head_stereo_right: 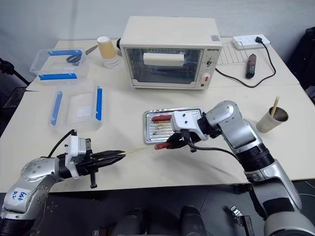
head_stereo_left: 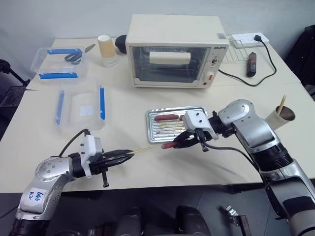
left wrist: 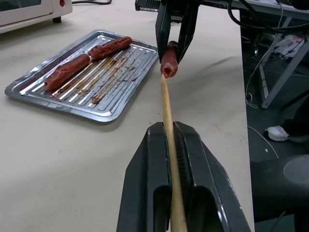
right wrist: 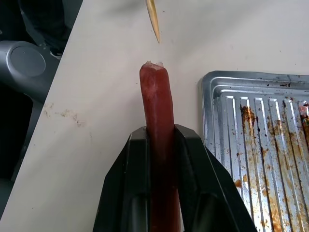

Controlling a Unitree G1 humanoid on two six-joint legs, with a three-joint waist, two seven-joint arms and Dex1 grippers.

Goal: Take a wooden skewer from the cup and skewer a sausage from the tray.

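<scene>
Left gripper (head_stereo_left: 129, 154) fingers clamped on one thin pale wooden skewer (head_stereo_left: 147, 150), its tip just short of one slim reddish-brown sausage (head_stereo_left: 168, 145) clamped in right gripper (head_stereo_left: 183, 143) fingers. Two sausages lie on the shiny ridged metal tray (head_stereo_left: 151, 132) on the bench (head_stereo_left: 128, 108).

Small dark brand lettering on the toaster oven (head_stereo_right: 170, 51), upper right of its front, too small to read. Blue handwritten marks on a white sticker (head_stereo_left: 34, 197) on the left arm, roughly "666" above "D2", not certain. Faint markings beside the oven's knobs, illegible.
</scene>
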